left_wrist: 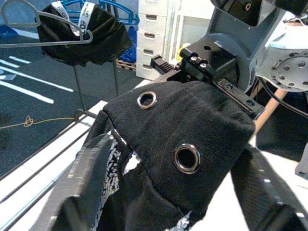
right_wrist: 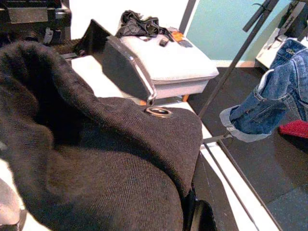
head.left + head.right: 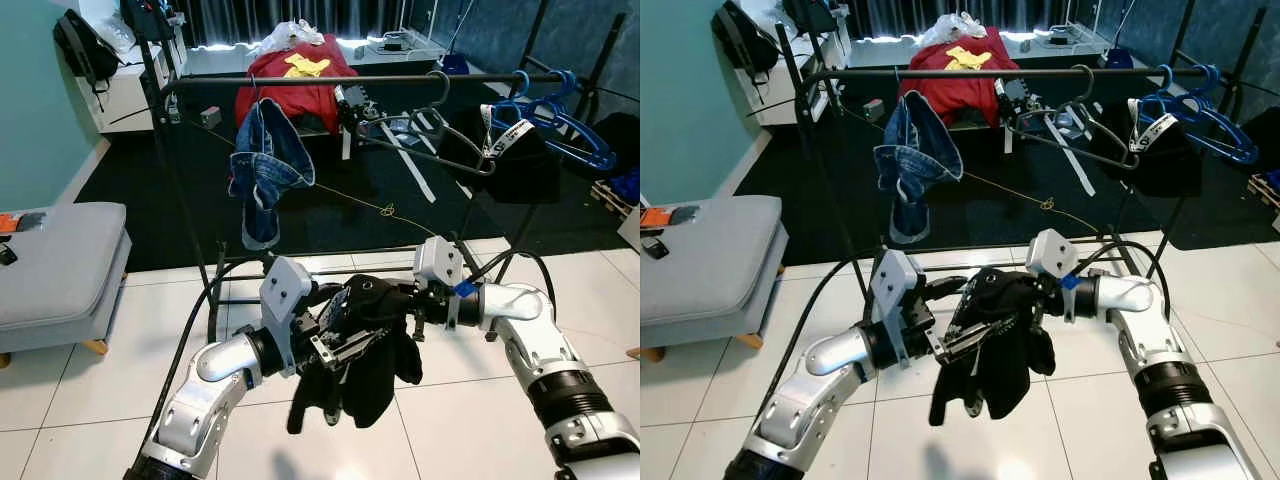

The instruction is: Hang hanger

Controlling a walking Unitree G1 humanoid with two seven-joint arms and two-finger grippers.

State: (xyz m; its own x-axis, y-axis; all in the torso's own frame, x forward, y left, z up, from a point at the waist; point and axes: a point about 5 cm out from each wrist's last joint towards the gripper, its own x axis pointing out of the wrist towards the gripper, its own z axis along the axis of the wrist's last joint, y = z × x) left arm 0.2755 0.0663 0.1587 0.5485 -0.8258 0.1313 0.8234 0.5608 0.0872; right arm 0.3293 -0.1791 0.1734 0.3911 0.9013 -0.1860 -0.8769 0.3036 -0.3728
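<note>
A black hooded garment [image 3: 367, 372] with metal eyelets [image 1: 186, 158] hangs between my two grippers, low in front of the clothes rack. My left gripper [image 3: 335, 338] is open around its left side, with a black finger [image 1: 89, 185] on either flank in the left wrist view. From the right, my right gripper [image 3: 408, 300] is shut on the top of the cloth, one finger [image 2: 126, 63] lying over it. An empty grey hanger [image 3: 432, 128] hangs on the black rail [image 3: 330, 79] beyond. I cannot make out a hanger inside the garment.
Blue jeans [image 3: 264, 160] hang on the rail at the left. Blue hangers [image 3: 556, 115] and a black garment [image 3: 520, 162] hang at the right. The rack's base bars [image 3: 300, 258] lie on the floor ahead. A grey padded bench [image 3: 55, 262] stands at my left.
</note>
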